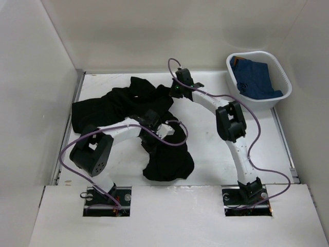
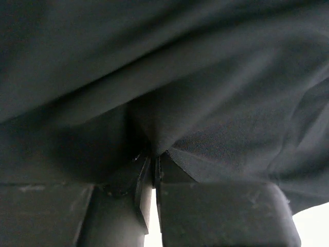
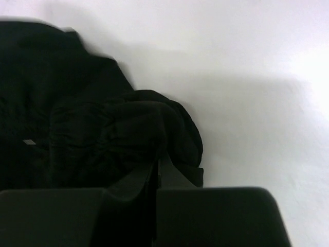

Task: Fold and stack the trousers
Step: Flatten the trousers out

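In the overhead view the tip of the left gripper [image 2: 154, 163] is hidden by its own wrist and by dark cloth, and black on black leaves little to be told apart there. The left wrist view is filled almost wholly by the trousers [image 1: 115, 110], so their outline is cut off on every side; only a sliver of pale table [image 1: 221, 154] is seen at the lower right corner. The jaws are seen pressed together, with a fold of the fabric nipped between them. The right gripper [image 3: 157, 167] is likewise seen closed, with a bunched, rounded edge of the trousers caught at its tip. How much cloth lies between its pads cannot be made out in the shadow.

The trousers are plain black, soft and matt. They are spread crumpled over the left and middle of the table, from the far left part down to a lobe near the front edge, between the two arm bases. Waist and legs cannot be distinguished. Part of the cloth is covered by the left arm [image 1: 121, 133] and a purple cable [image 1: 72, 146]. A white basket [image 1: 252, 53] is set at the far right corner, well apart from the trousers, with a blue garment [image 1: 254, 77] inside
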Tool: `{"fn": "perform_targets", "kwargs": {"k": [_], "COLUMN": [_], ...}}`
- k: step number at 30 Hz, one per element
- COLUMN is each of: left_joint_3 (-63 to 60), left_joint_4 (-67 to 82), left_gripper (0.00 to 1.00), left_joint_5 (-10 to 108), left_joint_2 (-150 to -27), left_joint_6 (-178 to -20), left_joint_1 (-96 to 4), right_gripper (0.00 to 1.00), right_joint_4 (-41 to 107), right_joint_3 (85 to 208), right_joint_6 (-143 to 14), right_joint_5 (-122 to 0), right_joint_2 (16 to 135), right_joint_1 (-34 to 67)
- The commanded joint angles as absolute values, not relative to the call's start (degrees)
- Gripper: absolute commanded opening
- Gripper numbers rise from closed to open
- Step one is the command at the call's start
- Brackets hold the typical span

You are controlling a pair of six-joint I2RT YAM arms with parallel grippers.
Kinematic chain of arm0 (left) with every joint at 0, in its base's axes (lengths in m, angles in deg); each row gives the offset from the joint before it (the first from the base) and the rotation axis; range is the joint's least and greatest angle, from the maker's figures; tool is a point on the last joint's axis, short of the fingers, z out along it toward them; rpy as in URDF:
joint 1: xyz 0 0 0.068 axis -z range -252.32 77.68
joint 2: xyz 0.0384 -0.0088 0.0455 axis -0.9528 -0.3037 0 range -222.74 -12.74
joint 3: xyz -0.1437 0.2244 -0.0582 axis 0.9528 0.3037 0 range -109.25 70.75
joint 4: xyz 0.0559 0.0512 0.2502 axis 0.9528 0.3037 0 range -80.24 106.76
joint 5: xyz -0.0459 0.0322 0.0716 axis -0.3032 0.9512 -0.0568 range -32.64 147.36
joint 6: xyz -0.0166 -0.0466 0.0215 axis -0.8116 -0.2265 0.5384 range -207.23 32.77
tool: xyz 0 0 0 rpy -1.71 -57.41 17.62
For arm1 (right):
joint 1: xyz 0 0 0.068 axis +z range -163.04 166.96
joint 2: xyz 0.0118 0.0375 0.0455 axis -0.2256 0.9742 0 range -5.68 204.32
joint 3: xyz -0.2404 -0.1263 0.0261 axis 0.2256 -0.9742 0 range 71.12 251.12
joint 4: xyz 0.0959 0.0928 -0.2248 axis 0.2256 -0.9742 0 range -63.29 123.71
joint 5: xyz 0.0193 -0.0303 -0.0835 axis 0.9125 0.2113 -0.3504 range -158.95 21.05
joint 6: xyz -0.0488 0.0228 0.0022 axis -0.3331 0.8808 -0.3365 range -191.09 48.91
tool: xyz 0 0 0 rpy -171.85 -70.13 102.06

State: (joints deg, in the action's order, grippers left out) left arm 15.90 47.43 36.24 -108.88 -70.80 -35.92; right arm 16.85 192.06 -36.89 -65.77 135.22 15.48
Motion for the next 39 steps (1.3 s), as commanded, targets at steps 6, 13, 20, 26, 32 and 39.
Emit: {"fn": "perform_targets", "kwargs": {"k": [6, 13, 20, 26, 32, 39], "left_joint_3": [6.0, -7.4, -4.4, -3.0, 4.7, 20.8], "left_joint_4": [38.1, 38.2, 38.3, 34.8, 51.7, 44.7], "left_gripper": [0.0, 0.01, 0.26, 0.78, 0.81, 0.65], "left_joint_5": [64.1, 63.2, 67.4, 67.0, 59.5, 53.2], "left_joint_2": [-104.4, -105.6, -108.5, -100.0, -87.1, -87.4], "left_joint_6": [-52.9, -43.7, -35.2, -41.1, -48.0, -54.4], "left_joint_1": [-70.1, -74.2, -66.2, -68.6, -78.1, -93.5], "right_gripper": [0.0, 0.0, 0.23, 0.49, 0.68, 0.76], "right_joint_4": [24.7, 21.9, 18.7, 18.3, 19.5, 25.8], "right_joint_3": [148.4, 120.7, 110.6, 108.4, 109.7, 113.5], "right_joint_6": [-36.5, -29.5, -22.7, -27.3, -32.2, -35.8], "right_joint_5": [-73.9, -80.6, -84.2, -85.9, -85.3, -80.4], "right_joint_2": [93.1, 66.5, 56.4, 48.7, 53.5, 66.1], "right_joint_1": [7.2, 9.6, 12.8, 11.7, 11.7, 9.7]}}
